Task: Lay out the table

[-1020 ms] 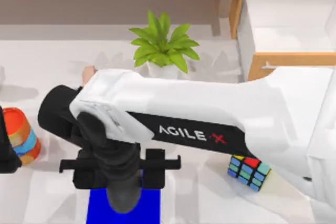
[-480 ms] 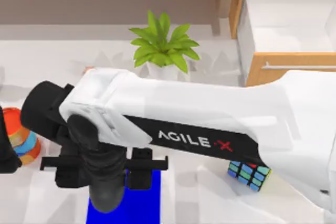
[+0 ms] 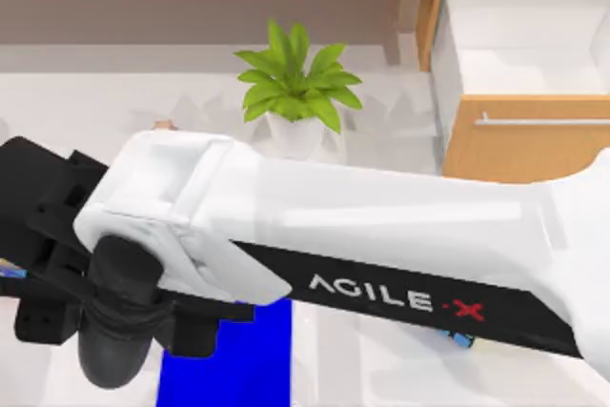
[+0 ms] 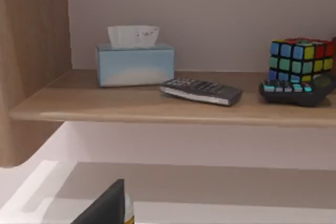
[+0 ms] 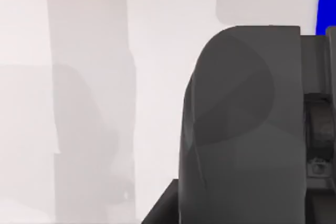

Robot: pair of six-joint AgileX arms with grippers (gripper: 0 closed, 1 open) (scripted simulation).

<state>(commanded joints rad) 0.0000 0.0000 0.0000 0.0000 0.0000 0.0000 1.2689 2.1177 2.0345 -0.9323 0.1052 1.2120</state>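
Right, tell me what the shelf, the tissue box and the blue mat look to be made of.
Shelf: light wood or wood laminate, matte, with a faint grain. Tissue box: probably pale blue card, smooth, with white tissue poking from the top. Blue mat: flat, evenly saturated blue with no texture, possibly rubber or plastic sheet; its material stays open.

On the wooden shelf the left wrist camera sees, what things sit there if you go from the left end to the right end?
Tissue box → remote control → calculator, with the colourful puzzle cube standing just behind it.
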